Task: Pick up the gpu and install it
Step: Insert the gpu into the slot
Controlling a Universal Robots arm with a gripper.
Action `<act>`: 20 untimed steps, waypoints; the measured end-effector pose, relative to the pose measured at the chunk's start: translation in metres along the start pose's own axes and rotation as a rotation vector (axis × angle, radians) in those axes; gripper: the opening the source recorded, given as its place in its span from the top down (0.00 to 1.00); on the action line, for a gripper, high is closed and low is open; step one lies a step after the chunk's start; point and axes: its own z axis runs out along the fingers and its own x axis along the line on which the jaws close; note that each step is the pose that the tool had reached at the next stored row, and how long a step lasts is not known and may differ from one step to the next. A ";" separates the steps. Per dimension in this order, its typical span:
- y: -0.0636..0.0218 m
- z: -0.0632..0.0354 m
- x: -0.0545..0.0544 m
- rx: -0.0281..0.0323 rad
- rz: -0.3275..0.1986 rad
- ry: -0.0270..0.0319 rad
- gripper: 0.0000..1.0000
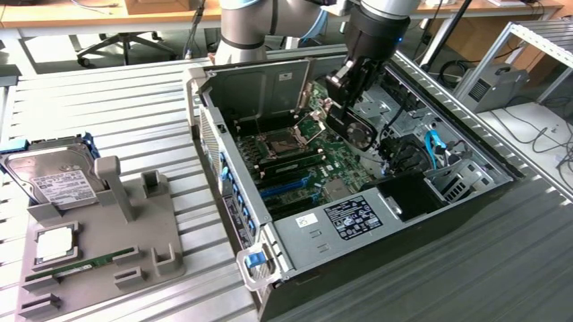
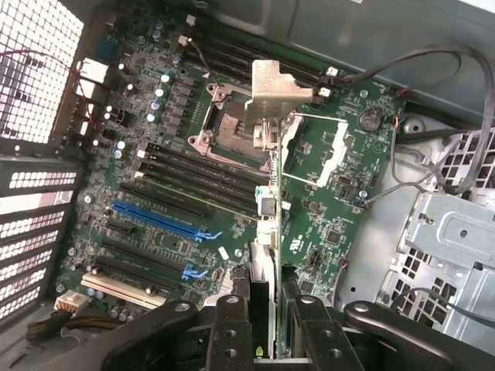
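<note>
My gripper [image 1: 345, 100] hangs over the open computer case [image 1: 296, 235] and is shut on the gpu [image 1: 356, 129], a green card with a black fan cooler, held on edge above the motherboard [image 1: 309, 161]. In the wrist view the gpu [image 2: 267, 212] runs edge-on away from the gripper [image 2: 271, 313], and its silver bracket [image 2: 277, 86] is at the far end, over the CPU socket area. The black and blue expansion slots [image 2: 158, 220] lie to one side of the card on the motherboard [image 2: 329, 193], and the card is apart from them.
A grey parts fixture [image 1: 134, 235] stands at the exterior view's left, with a hard drive [image 1: 54, 178], a CPU [image 1: 56, 245] and a RAM stick [image 1: 80, 265] on it. Inside the case are a blue cable [image 1: 434, 144], loose wires [image 2: 456, 116] and a metal drive cage [image 2: 456, 232].
</note>
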 end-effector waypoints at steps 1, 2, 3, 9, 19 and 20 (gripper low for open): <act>0.0000 0.0000 0.000 0.0001 -0.010 0.0002 0.74; 0.0000 0.0000 0.000 0.0001 -0.014 0.0003 0.74; 0.0000 0.0000 0.000 0.0002 -0.019 0.0003 0.74; 0.0000 0.0000 0.000 0.0003 -0.052 0.0008 0.74; 0.0001 0.0000 0.000 0.0009 -0.124 0.0020 0.74; 0.0001 0.0000 0.000 0.0009 -0.129 0.0020 0.74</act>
